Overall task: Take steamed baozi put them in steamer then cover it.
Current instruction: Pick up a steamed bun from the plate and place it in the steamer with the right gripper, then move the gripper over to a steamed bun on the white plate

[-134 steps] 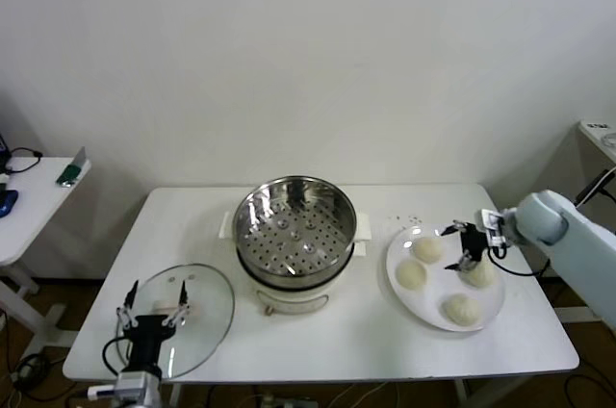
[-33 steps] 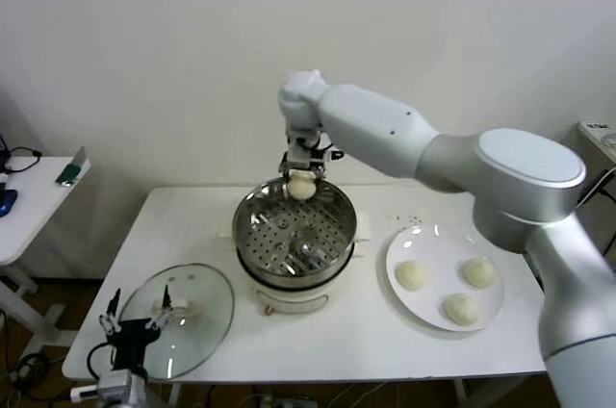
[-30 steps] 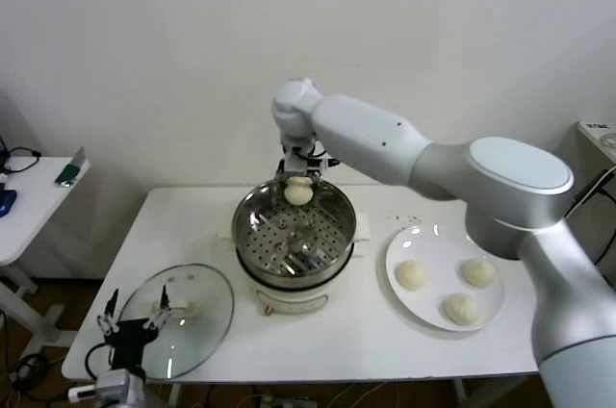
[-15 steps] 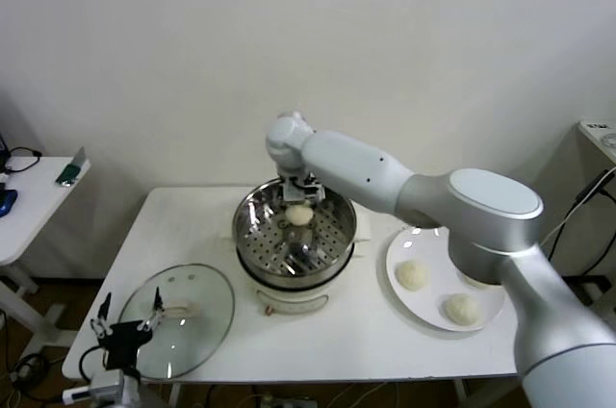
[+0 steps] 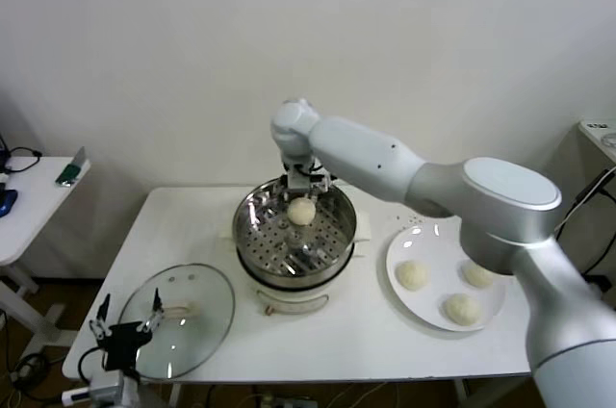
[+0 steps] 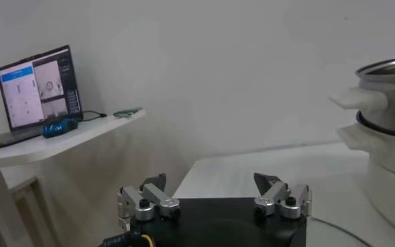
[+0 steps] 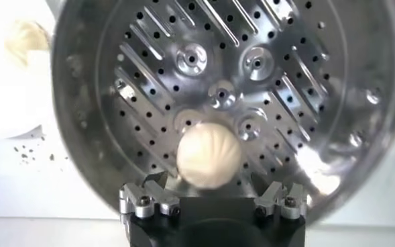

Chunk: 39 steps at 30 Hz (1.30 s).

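Since a second ago one bun (image 5: 301, 211) has been set on the steamer (image 5: 295, 234) tray; the right gripper (image 7: 214, 199), fingers wide, could nudge it while lifting. Left gripper (image 6: 214, 200) is parked wide by the lid (image 5: 179, 320).

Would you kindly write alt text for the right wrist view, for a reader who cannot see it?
One cream-white baozi lies on the perforated tray of the shiny steamer, just beyond the right gripper, whose jaws stand open on either side of it. Another bun shows outside the pot.

White table (image 5: 385, 350); white plate (image 5: 428, 315) at right; side desk (image 6: 43, 137) with open laptop (image 6: 33, 90) (screen lit).
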Motion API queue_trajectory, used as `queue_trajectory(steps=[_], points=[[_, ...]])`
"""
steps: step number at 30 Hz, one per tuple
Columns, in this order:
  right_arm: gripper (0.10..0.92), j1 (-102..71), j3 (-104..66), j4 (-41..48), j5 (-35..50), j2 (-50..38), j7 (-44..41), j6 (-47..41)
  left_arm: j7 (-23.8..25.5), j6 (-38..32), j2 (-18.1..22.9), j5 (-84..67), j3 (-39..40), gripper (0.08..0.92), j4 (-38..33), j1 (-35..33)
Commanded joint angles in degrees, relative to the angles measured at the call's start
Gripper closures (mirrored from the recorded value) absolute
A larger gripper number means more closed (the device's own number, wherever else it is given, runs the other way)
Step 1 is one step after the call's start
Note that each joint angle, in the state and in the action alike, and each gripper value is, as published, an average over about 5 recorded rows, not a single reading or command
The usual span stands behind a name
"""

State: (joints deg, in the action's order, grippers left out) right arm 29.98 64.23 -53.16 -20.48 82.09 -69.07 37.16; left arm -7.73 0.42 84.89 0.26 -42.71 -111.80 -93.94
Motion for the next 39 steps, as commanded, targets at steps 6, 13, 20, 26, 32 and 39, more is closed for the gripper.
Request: queue_trajectory(steps=[6, 13, 20, 26, 32, 39], points=[[0.203, 25.2, 27.4, -21.8, 41.0, -25.8, 8.3, -38.1, 2.7, 0.4, -0.1, 1.1, 1.0, 0.177, -2.0, -2.6], [0.203, 21.8, 31.3, -27.0, 51.4, -38.7, 7.1, -53.5, 2.9, 0.4, -0.2, 1.4, 1.1, 0.177, -2.5, -3.1], [0.203, 10.9, 26.7, -25.3, 50.2, -43.1, 7.9, -57.1, 2.7, 0.4, -0.2, 1.5, 1.0, 0.177, -2.4, -3.3], [0.203, -1.0, 20.7, -21.1, 44.9, -41.5, 8.8, -57.4, 2.1, 0.7, 0.1, 2.3, 1.0, 0.177, -2.6, -3.0], [0.203, -9.0, 15.8, -18.4, 40.7, -38.8, 9.7, -56.4, 2.1, 0.8, 0.0, 2.2, 0.6, 0.177, -2.7, -3.3], [0.203, -13.1, 13.4, -14.4, 38.5, -35.7, 9.8, -55.2, 2.0, 0.6, -0.2, 2.0, 0.1, 0.177, -2.3, -3.9]])
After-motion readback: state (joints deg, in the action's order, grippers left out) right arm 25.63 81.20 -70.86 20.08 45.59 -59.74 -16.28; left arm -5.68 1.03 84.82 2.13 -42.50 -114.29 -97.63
